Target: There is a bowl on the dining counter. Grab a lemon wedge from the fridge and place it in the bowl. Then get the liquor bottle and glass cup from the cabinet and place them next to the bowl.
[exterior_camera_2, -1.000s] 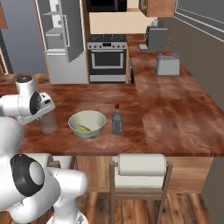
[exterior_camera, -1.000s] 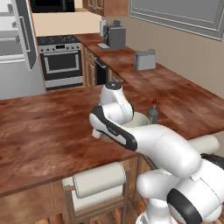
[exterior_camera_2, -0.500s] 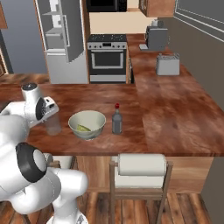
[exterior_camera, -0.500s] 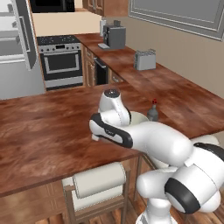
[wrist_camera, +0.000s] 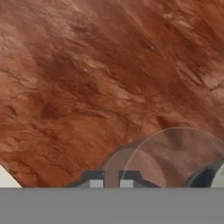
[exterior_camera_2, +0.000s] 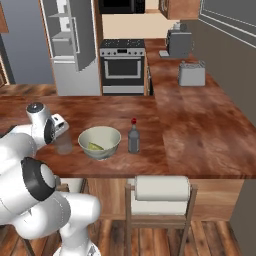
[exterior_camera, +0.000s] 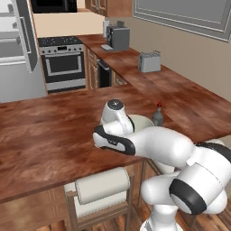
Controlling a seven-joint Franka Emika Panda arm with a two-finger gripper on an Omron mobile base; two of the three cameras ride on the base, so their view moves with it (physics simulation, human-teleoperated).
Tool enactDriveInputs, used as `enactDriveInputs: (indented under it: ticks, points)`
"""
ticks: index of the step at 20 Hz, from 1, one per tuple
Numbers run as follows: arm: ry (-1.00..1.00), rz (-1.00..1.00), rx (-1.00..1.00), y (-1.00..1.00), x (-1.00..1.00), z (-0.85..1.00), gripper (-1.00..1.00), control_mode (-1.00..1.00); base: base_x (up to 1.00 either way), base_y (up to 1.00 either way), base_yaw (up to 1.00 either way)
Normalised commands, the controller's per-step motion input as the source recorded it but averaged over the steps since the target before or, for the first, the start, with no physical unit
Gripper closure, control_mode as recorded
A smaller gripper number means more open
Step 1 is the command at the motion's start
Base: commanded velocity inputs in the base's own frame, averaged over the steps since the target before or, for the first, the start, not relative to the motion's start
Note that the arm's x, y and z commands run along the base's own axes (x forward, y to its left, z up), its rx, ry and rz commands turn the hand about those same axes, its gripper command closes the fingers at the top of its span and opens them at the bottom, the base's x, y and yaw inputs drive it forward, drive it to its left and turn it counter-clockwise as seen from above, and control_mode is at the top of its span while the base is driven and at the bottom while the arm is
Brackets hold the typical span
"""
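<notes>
The glossy white robot arm (exterior_camera: 158,146) is built of thick, rounded segments that swell into bulbous shells. Dark grey to black bands (exterior_camera: 191,196) ring the joints between the shells. A round white cap with a dark grey disc (exterior_camera: 115,104) closes one joint. The two small dark finger tips (wrist_camera: 127,180) are blocky, each with a pale grey square face.

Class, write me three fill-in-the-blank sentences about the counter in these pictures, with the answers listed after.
1. Inside the bowl lies a lemon ____.
2. The bottle stands upright with a ____ cap.
3. In the right base view, the glass cup is held in the gripper, on the bowl's ____ side.

Answers: wedge; red; left
</notes>
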Motion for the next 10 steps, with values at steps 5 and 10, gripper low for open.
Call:
enactDriveInputs:
  ticks: [5,10]
  points:
    - [-0.01,0.02,0.0,0.0,0.28,-0.17,1.0,-1.0,0.0,0.0,0.0]
    - [0.0,0.03,0.0,0.0,0.31,-0.2,1.0,-1.0,0.0,0.0,0.0]
